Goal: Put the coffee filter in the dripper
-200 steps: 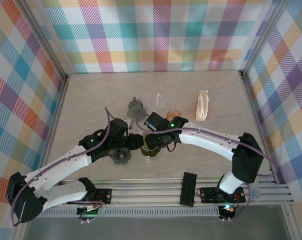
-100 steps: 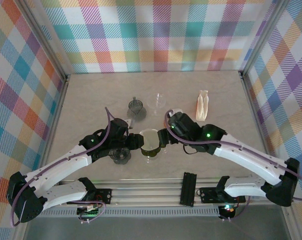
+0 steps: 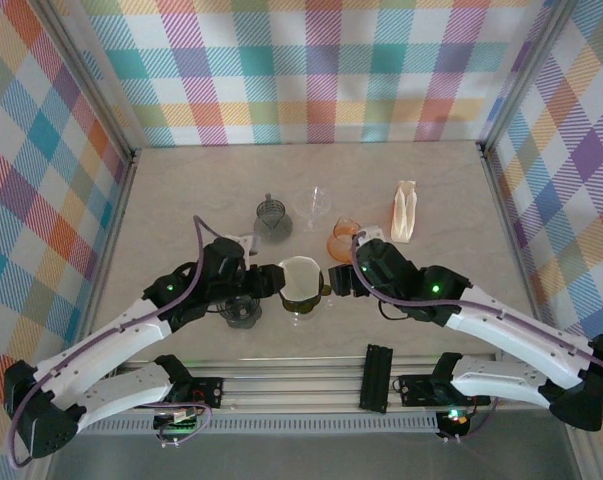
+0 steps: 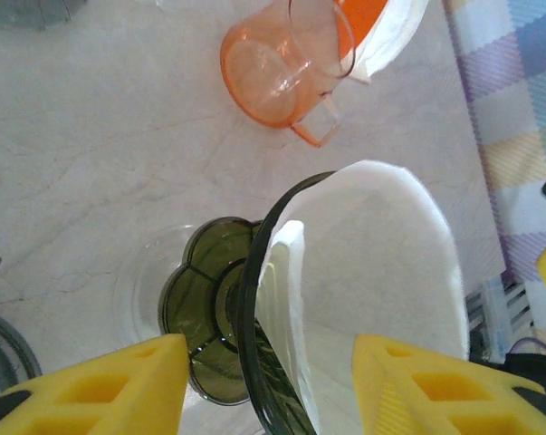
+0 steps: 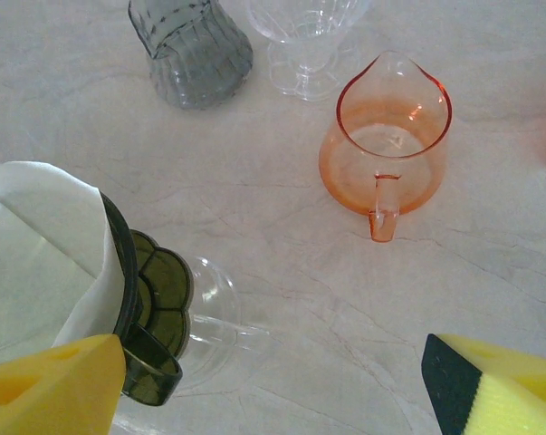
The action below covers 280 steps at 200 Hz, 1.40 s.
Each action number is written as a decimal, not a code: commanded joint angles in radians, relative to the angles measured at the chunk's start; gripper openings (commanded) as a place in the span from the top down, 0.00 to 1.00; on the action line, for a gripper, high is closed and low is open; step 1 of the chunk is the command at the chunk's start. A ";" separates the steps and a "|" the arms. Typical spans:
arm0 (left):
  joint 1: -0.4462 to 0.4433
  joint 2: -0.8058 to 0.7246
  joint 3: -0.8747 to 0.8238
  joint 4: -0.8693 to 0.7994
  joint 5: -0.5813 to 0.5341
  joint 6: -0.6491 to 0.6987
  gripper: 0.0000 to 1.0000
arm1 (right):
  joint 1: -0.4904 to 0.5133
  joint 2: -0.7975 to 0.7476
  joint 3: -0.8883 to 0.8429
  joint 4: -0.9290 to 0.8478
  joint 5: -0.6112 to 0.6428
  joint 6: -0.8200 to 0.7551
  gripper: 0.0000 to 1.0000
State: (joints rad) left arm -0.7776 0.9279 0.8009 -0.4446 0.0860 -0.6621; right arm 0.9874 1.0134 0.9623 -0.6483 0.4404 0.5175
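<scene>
Surface first: a pale beige tabletop [image 3: 181, 200] with faint marble veining, matte. Three sides are closed off by plaid walls [image 3: 311, 70] in teal, orange, purple and yellow, with aluminium posts [image 3: 86, 80] at the corners. A slotted metal rail [image 3: 311, 385] runs along the near edge by my arm bases, and a black block [image 3: 377, 378] sits across it. A green light glows on each arm. Any print on the hardware is too small for me to read.

Task item: the coffee filter [image 4: 372, 263], white paper, sits opened inside the green dripper [image 4: 200, 308], its edge standing above the rim. The dripper is upright, roughly mid-table, between my two grippers.

Left gripper [image 4: 268, 390]: yellow fingers spread, one on either side of the dripper's cup. On one side I see a gap to the rim; on the other I can't judge contact.

Right gripper [image 5: 273, 390]: fingers wide apart with bare table between them, pinching nothing. One finger is just beside the dripper's handle ring.

Rest:
- Orange pitcher [image 5: 386, 149], upright, near the dripper on its far side.
- Grey pitcher [image 5: 191, 41] and clear glass dripper [image 5: 309, 36], side by side further back.
- Dark dripper [image 3: 243, 314], by my left wrist.
- Cream filter stack [image 3: 406, 212], back right, well apart from the green dripper.
</scene>
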 commanded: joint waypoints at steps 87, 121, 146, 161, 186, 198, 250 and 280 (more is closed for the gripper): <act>0.193 -0.017 0.016 -0.016 -0.129 -0.020 0.47 | -0.004 -0.170 -0.174 0.072 0.072 0.043 0.12; 0.322 0.109 0.001 0.124 -0.021 -0.088 0.52 | -0.005 -0.182 -0.196 0.054 0.036 0.042 0.12; 0.330 0.237 0.056 0.183 -0.054 -0.068 0.45 | -0.004 -0.194 -0.223 0.059 0.016 0.044 0.12; 0.336 0.335 0.102 0.205 -0.102 -0.050 0.41 | -0.004 -0.203 -0.237 0.063 0.014 0.053 0.12; 0.365 0.501 0.172 0.252 -0.104 -0.056 0.36 | -0.005 -0.221 -0.257 0.069 -0.003 0.059 0.12; 0.371 0.567 0.218 0.250 -0.119 -0.054 0.35 | -0.005 -0.228 -0.261 0.063 -0.008 0.060 0.12; 0.390 0.757 0.371 0.207 -0.191 -0.045 0.34 | -0.004 -0.281 -0.288 0.033 -0.008 0.069 0.12; 0.399 0.831 0.439 0.175 -0.213 -0.035 0.41 | -0.004 -0.298 -0.301 0.022 -0.009 0.072 0.12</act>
State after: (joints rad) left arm -0.3901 1.7172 1.1851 -0.2352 -0.0811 -0.7162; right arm 0.9874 0.7319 0.6758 -0.6083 0.4362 0.5697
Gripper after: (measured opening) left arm 0.615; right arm 0.878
